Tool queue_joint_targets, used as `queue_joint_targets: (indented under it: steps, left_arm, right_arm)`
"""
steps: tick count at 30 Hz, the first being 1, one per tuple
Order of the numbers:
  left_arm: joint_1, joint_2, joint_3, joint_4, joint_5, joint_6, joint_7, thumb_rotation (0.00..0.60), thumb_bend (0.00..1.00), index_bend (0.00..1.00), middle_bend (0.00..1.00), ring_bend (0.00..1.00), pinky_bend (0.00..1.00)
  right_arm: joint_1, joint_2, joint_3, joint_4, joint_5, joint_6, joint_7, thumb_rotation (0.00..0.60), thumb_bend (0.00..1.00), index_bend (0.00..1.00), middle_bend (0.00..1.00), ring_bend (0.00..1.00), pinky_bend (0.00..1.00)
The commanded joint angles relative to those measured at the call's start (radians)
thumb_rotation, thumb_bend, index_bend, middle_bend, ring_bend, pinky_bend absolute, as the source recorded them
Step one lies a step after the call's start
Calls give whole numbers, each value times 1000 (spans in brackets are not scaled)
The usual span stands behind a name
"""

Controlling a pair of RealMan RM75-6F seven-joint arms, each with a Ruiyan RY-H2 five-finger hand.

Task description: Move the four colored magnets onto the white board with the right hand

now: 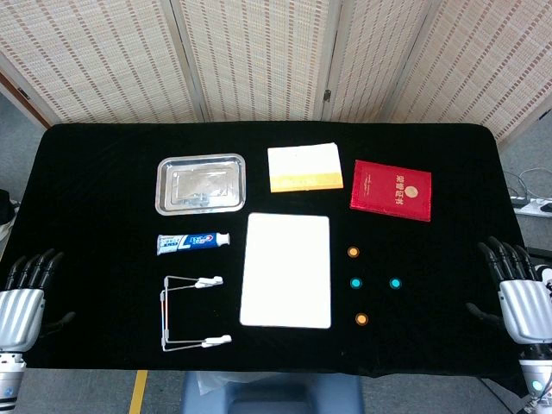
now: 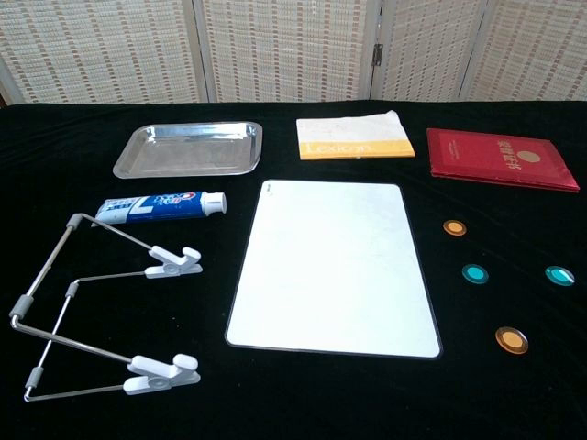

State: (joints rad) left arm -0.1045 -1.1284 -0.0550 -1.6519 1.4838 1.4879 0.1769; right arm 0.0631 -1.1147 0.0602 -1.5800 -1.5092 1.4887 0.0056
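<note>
A white board (image 1: 286, 270) (image 2: 332, 266) lies flat in the middle of the black table. To its right sit several round magnets: an orange one (image 1: 353, 252) (image 2: 454, 227), a teal one (image 1: 356, 283) (image 2: 474, 273), a second teal one (image 1: 395, 283) (image 2: 559, 275) and another orange one (image 1: 362, 319) (image 2: 511, 340). My right hand (image 1: 519, 293) hovers above the table's right edge, fingers apart, holding nothing, well right of the magnets. My left hand (image 1: 26, 293) is at the left edge, also empty. The chest view shows neither hand.
A steel tray (image 1: 201, 183) (image 2: 191, 149), a yellow-and-white booklet (image 1: 304, 168) (image 2: 354, 137) and a red booklet (image 1: 392, 191) (image 2: 500, 158) lie along the back. A toothpaste tube (image 1: 192, 242) (image 2: 161, 206) and a wire clip hanger (image 1: 191, 312) (image 2: 101, 302) lie left of the board.
</note>
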Motion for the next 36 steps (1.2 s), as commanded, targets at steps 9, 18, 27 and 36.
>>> queue_joint_targets:
  steps: [9, 18, 27, 36]
  left_arm:
    - [1, -1, 1, -5, 4, 6, 3, 600, 154, 81, 78, 106, 0]
    - [2, -3, 4, -12, 12, 12, 4, 600, 153, 81, 78, 107, 0]
    - [10, -1, 8, -14, 15, 20, 2, 600, 154, 85, 78, 107, 0]
    - [10, -2, 5, -4, 5, 16, -9, 600, 153, 87, 78, 107, 0]
  right_arm:
    - [9, 5, -4, 1, -6, -15, 16, 600, 171, 0, 51, 36, 0]
    - [69, -26, -18, 7, -44, -103, 18, 600, 189, 82, 51, 40, 0]
    - [195, -119, -19, 39, -61, -280, -25, 600, 274, 314, 36, 30, 0]
    - [286, -210, -7, 98, -22, -402, -64, 600, 294, 373, 47, 22, 0]
